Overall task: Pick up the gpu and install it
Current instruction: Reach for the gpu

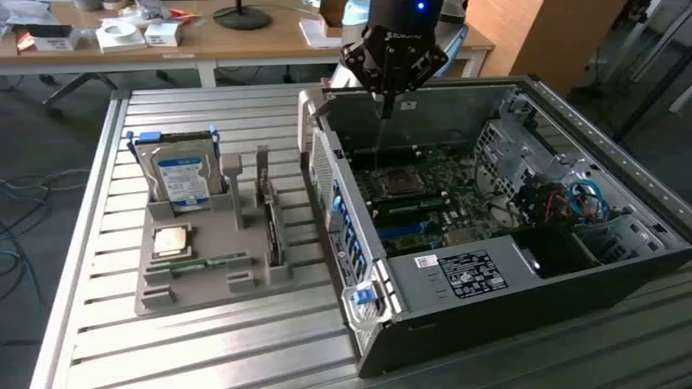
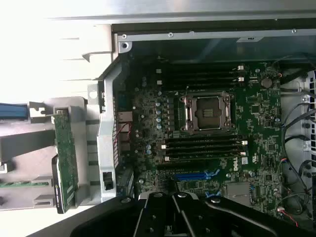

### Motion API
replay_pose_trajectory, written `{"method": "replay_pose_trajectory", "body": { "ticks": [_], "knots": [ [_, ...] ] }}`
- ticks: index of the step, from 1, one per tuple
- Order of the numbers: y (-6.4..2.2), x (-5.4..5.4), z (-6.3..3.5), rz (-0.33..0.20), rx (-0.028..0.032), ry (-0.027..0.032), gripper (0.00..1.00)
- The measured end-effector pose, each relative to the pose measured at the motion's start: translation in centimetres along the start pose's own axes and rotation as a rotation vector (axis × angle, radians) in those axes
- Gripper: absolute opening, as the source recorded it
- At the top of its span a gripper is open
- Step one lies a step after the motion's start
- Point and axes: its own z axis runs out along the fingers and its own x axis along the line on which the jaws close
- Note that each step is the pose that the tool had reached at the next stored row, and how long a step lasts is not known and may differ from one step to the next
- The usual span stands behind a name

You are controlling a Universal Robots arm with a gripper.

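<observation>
Robot gripper hovering above the open computer case, its fingers pressed together around nothing, gpu standing on edge in the grey holder tray beside the case, well apart from the gripper

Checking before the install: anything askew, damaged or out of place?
Nothing stands out. The graphics card stands on edge in the grey holder, the hard drive upright near it; the hand hovers shut over the open computer case.

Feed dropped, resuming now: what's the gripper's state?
Gripper: fingers closed, holding nothing, above the open computer case; graphics card sits in the tray.
</observation>
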Motion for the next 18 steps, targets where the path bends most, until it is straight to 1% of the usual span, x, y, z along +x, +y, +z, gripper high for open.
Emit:
{"method": "replay_pose_trajectory", "body": {
  "ticks": [13,18],
  "knots": [
    [0.00,0.03,0.01,0.000,-0.0002,-0.0001,0.11],
    [-0.05,0.63,0.01,0.000,-0.0001,-0.0001,0.11]
  ]
}}
